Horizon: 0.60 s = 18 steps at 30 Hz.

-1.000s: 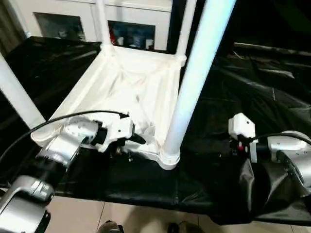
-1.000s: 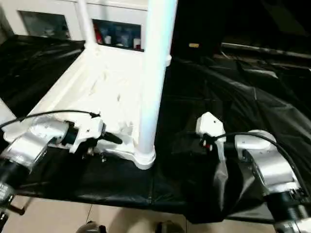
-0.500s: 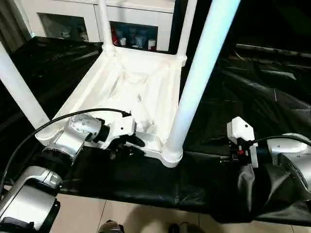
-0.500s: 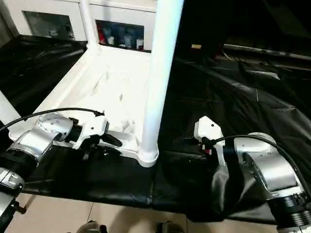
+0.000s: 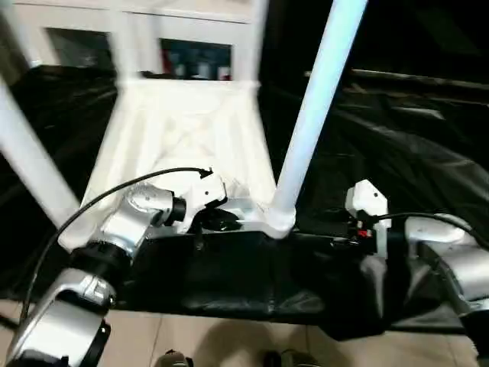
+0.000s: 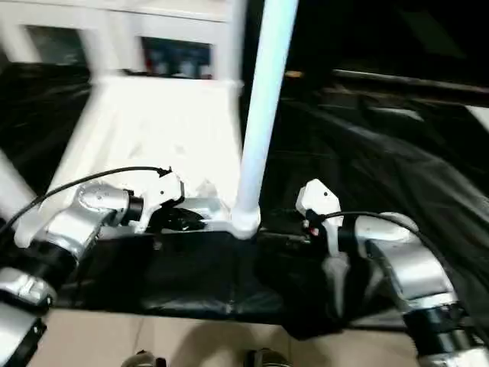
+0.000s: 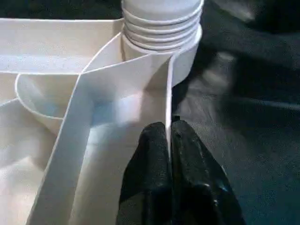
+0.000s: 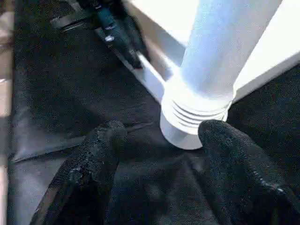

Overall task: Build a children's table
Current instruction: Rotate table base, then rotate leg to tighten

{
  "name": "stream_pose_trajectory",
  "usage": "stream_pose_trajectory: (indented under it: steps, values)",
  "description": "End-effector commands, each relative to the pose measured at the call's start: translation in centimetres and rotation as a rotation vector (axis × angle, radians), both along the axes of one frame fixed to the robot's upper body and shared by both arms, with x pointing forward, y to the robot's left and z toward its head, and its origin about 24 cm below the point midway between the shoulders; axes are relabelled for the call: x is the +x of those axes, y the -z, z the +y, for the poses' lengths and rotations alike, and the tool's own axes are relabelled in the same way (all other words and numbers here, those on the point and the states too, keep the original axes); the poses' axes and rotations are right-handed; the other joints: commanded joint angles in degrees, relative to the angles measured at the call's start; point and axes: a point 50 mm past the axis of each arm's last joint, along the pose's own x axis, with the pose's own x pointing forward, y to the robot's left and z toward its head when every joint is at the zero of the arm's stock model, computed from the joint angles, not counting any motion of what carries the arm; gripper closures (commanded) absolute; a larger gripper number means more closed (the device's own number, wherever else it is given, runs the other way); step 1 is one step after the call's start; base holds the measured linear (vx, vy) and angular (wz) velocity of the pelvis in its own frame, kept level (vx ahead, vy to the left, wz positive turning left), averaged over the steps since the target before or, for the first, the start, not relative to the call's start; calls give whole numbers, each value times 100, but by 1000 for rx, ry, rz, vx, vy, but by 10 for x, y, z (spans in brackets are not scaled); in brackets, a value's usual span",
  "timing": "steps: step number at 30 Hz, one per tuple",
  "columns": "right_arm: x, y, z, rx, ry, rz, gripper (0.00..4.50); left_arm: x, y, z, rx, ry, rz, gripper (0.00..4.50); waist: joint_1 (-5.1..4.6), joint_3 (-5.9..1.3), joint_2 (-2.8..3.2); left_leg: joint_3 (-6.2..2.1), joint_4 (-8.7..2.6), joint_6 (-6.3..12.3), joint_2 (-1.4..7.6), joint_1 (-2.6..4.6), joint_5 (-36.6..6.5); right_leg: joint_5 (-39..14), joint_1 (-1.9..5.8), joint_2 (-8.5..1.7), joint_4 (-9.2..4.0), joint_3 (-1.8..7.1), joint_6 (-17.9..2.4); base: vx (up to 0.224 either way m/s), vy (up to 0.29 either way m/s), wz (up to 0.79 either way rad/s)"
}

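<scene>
One table rim (image 7: 167,101) pinched in left claw (image 7: 169,140) (upside down)

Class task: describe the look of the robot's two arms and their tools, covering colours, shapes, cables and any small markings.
Both forearms are silver, rounded metal cylinders with black joint rings. The left arm carries a thin black cable arching over its white wrist housing. The right arm has a boxy white wrist block with a small red spot and its own black cable. Each tool's fingers are matte black and roughly textured.
</scene>
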Motion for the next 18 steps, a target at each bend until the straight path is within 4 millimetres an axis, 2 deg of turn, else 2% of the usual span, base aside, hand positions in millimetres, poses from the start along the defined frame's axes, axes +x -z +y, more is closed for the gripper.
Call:
stream_pose_trajectory:
  steps: [1,2,4,5,6,9,12,14,15,16,18]
  values:
    - [9,-5,-1,-4,45,-42,116,-7,12,-4,53,13,32,450,37,-415,-18,-6,-446,93,-8,45,-1832,-3064,299,-329,-596,110,-550,0,0,0]
    - [13,-5,-1,-9,68,-52,113,-9,13,-5,72,25,29,450,9,-400,-19,-7,-457,122,-13,34,-1825,-3037,302,-316,-593,106,-608,0,0,0]
    - [17,-5,-1,-26,84,-72,87,-10,15,-7,98,45,27,450,21,-401,-10,14,-441,153,-12,92,-1855,-2933,272,-317,-601,128,-676,0,0,0]
    - [18,-5,0,-35,83,-82,76,-10,15,-7,106,54,27,450,15,-397,3,12,-455,144,-2,120,-1929,-2814,262,-302,-578,135,-774,0,0,0]
    - [19,-5,2,-37,84,-87,76,-11,15,-8,105,63,36,450,17,-392,5,8,-468,139,-5,106,-1949,-2731,291,-299,-556,137,-796,0,0,0]
    - [23,-5,6,-32,88,-102,76,-14,15,-9,108,90,61,450,21,-415,3,12,-478,151,-5,102,-1869,-2472,310,-304,-520,152,-899,0,0,0]
    - [24,-2,10,-42,45,-77,76,-14,14,-8,114,87,53,450,42,-430,-12,35,-481,223,-5,87,-1636,-2138,341,-316,-476,162,-1002,0,0,0]
    - [24,1,14,-57,13,-67,76,-13,14,-8,108,87,58,450,44,-427,-3,40,-484,232,2,86,-1603,-2077,342,-320,-471,162,-1046,0,0,0]
    - [24,2,15,-59,-1,-61,76,-13,14,-7,106,86,58,450,42,-422,-26,44,-487,236,5,84,-1595,-2085,339,-320,-473,160,-1050,0,0,0]
    - [24,2,16,-59,-3,-61,76,-13,14,-7,106,86,59,450,42,-425,-22,40,-485,238,1,76,-1582,-2090,351,-323,-465,157,-1049,0,0,0]
    - [26,5,19,-72,-14,-65,76,-11,13,-7,102,80,60,450,43,-414,-21,41,-487,226,-3,73,-1596,-2264,346,-335,-487,149,-982,0,0,0]
